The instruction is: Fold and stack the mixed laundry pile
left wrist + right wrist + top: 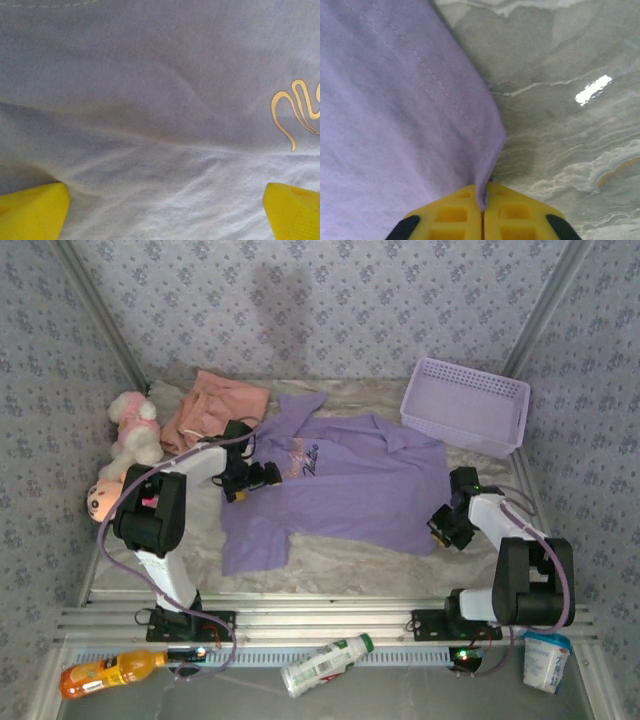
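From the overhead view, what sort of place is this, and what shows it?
Probably a staged robot test cell: wallpapered panels, robot arms bolted at the table edge, a lavender shirt spread out.

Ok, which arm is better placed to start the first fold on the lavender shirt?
Right, probably. The right jaws are shut on the edge of the lavender collared short-sleeved shirt, ready to lift. The left jaws stand open over the chest, by the gold lettering, gripping nothing.

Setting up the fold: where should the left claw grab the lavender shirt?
The near-left corner of the lavender shirt, approached from the bare table at its left: an edge lies free there, while the chest under the open left claw is flat.
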